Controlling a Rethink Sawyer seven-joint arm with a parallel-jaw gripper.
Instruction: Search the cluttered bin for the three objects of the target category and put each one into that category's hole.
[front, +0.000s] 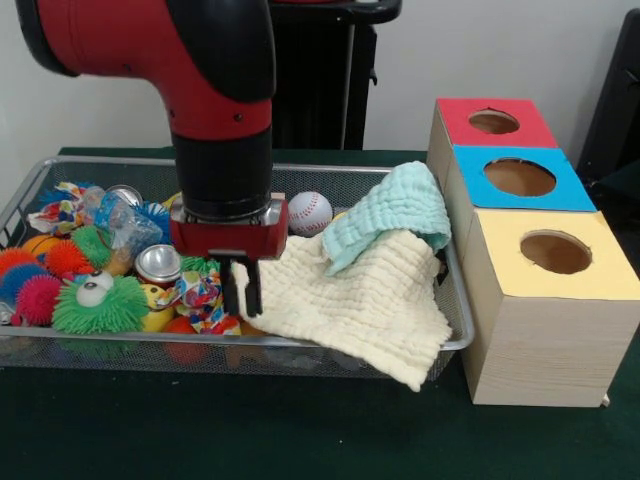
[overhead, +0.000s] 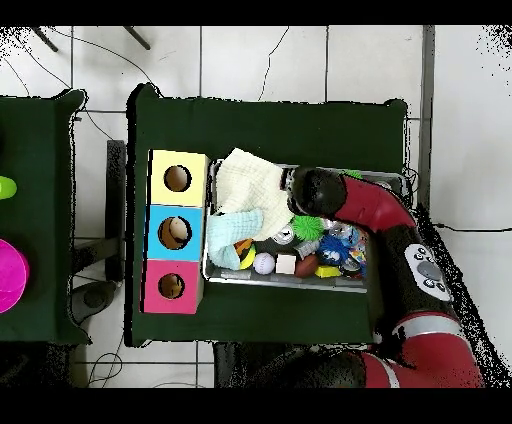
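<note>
From my remote station I saw the wire bin (front: 455, 300) on the green table, and beside it three boxes with round holes: the yellow-topped box (front: 545, 300), the blue-topped one (front: 520, 180) and the red-topped one (front: 495, 122). A cream cloth (front: 360, 300) hung over the bin's front rim, with a mint cloth (front: 395, 210) lying on top of it. The gripper (front: 243, 292) hung low at the cream cloth's edge, its dark fingers close together; I could not tell whether they pinched anything. Smaller clutter filled the bin's other end: a green spiky ball with eyes (front: 98, 305), a baseball (front: 309, 212), a silver can (front: 158, 264). I could read no writing.
</note>
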